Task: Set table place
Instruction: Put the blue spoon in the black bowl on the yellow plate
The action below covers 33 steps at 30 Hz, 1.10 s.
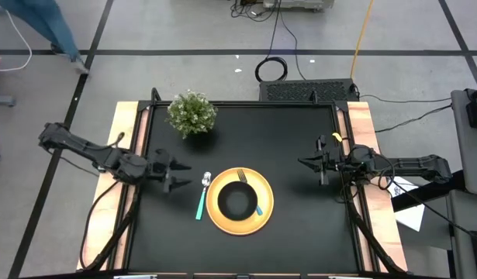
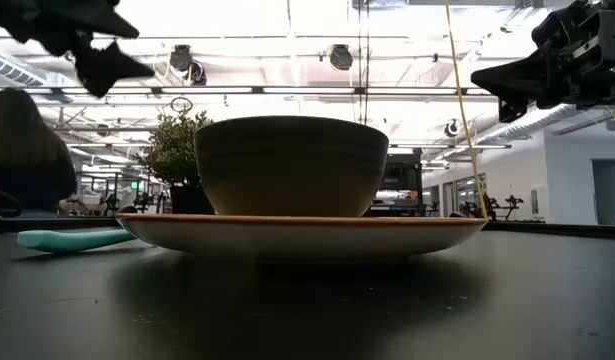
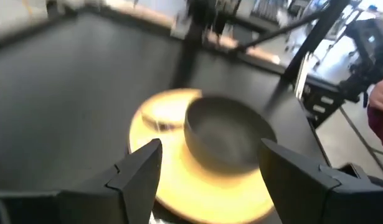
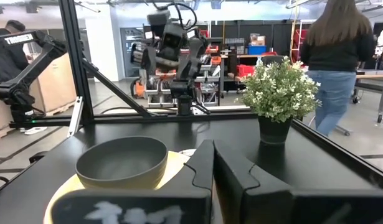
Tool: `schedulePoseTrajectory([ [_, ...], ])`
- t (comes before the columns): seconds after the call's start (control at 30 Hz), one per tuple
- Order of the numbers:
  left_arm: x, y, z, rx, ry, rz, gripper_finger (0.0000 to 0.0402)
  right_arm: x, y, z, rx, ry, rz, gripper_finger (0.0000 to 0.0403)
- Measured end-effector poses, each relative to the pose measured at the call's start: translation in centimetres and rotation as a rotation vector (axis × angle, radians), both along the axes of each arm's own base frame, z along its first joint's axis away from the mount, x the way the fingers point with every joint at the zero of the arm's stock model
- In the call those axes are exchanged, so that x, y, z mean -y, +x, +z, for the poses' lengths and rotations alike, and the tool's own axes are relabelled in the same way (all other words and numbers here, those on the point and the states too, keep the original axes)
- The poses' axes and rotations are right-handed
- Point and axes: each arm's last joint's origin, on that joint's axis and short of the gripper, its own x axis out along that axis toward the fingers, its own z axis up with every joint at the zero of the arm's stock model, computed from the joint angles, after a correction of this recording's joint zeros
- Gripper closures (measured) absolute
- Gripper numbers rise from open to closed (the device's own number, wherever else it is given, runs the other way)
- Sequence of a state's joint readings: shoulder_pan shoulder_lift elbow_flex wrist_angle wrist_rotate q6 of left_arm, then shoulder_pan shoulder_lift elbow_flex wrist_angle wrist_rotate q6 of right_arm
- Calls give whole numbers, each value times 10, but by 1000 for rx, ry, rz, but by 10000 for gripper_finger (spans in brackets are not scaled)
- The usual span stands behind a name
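Note:
A round yellow plate (image 1: 240, 201) lies on the black table (image 1: 300, 232) near its front middle. A black bowl (image 1: 238, 200) stands on the plate. A fork with a teal handle (image 1: 251, 194) lies on the plate beside the bowl. A teal-handled spoon (image 1: 202, 198) lies on the table left of the plate. My left gripper (image 1: 178, 175) hovers open left of the spoon, empty; the left wrist view shows its fingers apart (image 3: 210, 174). My right gripper (image 1: 304, 163) hovers shut and empty to the plate's right.
A bushy green potted plant (image 1: 191, 113) stands at the table's far left. Pale wooden strips (image 1: 122, 155) run along the left and right sides. A person (image 4: 334, 56) stands in the room beyond the table.

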<state>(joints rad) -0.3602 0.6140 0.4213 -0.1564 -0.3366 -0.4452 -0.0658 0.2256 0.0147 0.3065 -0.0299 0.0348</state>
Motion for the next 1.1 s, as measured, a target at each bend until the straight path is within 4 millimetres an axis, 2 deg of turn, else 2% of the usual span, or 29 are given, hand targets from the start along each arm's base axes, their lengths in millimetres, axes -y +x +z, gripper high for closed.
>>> schedulePoseTrajectory([
  [0.27,17,17,-29,-232,-309,69,135,0,0,0,0,6,-2,403],
  [0.5,28,32,-55,-433,-394,21,135,0,0,0,2,4,-2,403],
  [0.63,33,41,-57,-398,-418,-27,135,0,0,0,2,4,-2,403],
  [0.8,38,56,-45,-193,-360,-86,135,0,0,0,-1,6,-2,403],
  [0.9,39,59,-42,-145,-381,-93,135,0,0,-1,-6,9,-2,403],
  [0.97,37,60,-41,-145,-428,-63,135,0,0,-1,-7,23,-1,403],
  [1.1,35,55,-52,-265,-507,25,135,0,0,-1,-12,33,0,403],
])
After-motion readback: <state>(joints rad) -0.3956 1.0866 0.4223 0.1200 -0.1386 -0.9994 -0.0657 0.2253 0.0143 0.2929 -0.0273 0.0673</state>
